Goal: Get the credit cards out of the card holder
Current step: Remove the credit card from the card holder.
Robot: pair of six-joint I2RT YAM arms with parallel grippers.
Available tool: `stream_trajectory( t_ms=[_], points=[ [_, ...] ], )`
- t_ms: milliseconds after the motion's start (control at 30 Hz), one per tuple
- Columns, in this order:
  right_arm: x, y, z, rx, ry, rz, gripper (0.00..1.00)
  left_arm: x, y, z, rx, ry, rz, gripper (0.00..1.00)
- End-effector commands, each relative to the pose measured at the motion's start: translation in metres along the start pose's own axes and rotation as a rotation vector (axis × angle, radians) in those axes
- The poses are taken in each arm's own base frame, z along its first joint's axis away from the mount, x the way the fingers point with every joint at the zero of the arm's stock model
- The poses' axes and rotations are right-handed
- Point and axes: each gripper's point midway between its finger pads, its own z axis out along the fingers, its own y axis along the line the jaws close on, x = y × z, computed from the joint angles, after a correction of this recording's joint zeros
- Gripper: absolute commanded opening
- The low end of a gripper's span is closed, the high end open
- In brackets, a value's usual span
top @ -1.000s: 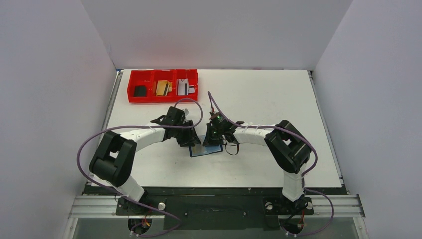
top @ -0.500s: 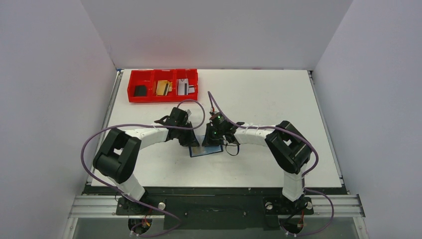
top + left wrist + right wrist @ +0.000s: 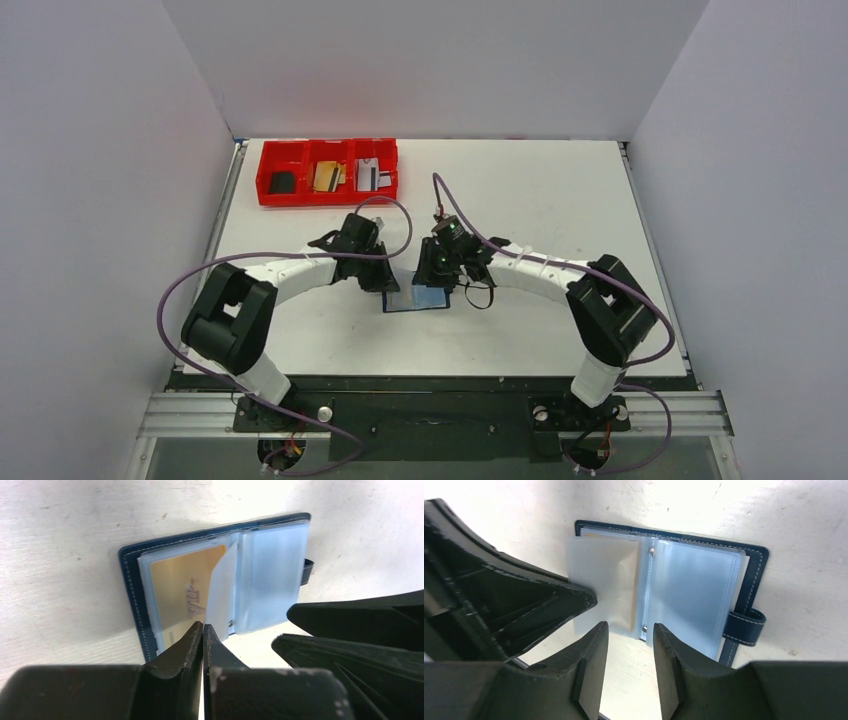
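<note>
The navy card holder point(image 3: 420, 299) lies open on the table between both arms. In the left wrist view a tan-gold credit card point(image 3: 177, 592) marked VIP sits in its left pocket. My left gripper point(image 3: 203, 628) is shut on the lower corner of a clear sleeve page point(image 3: 222, 587), which stands lifted off that card. My right gripper point(image 3: 630, 630) is open just in front of the holder's spine point(image 3: 648, 590), with nothing between its fingers. The strap tab point(image 3: 744, 625) sticks out on the right.
A red three-compartment tray point(image 3: 300, 197) stands at the back left. It holds a black card point(image 3: 283, 181), a gold card point(image 3: 326, 176) and a silvery one point(image 3: 372, 176). White walls enclose the table on three sides.
My left gripper has closed on the sleeve page. My right gripper has opened, let go and drawn back slightly, and the right arm's elbow has swung to the right.
</note>
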Motion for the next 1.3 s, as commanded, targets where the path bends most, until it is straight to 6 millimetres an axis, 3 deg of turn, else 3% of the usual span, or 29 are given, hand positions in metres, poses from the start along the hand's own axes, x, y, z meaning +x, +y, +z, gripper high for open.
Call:
stream_trajectory(
  t_ms=[0, 200, 467, 1000, 1067, 1267],
  points=[
    [-0.028, 0.01, -0.03, -0.016, -0.098, -0.01, 0.36, -0.02, -0.039, -0.018, 0.08, -0.073, 0.07, 0.0],
    [-0.036, -0.016, -0.049, 0.058, -0.156, 0.001, 0.37, -0.019, -0.062, -0.014, 0.105, -0.064, 0.101, 0.0],
    [-0.036, -0.054, -0.073, 0.118, -0.211, 0.046, 0.39, -0.019, -0.077, -0.003, 0.097, -0.055, 0.124, 0.04],
    [-0.038, -0.08, -0.093, 0.154, -0.247, 0.073, 0.39, -0.024, -0.105, 0.024, 0.095, -0.035, 0.156, 0.14],
    [-0.037, -0.081, -0.093, 0.158, -0.246, 0.071, 0.39, -0.027, -0.107, 0.03, 0.095, -0.033, 0.155, 0.16],
    [-0.033, -0.084, -0.092, 0.166, -0.236, 0.068, 0.39, -0.033, -0.113, 0.048, 0.105, -0.028, 0.165, 0.39]
  ],
)
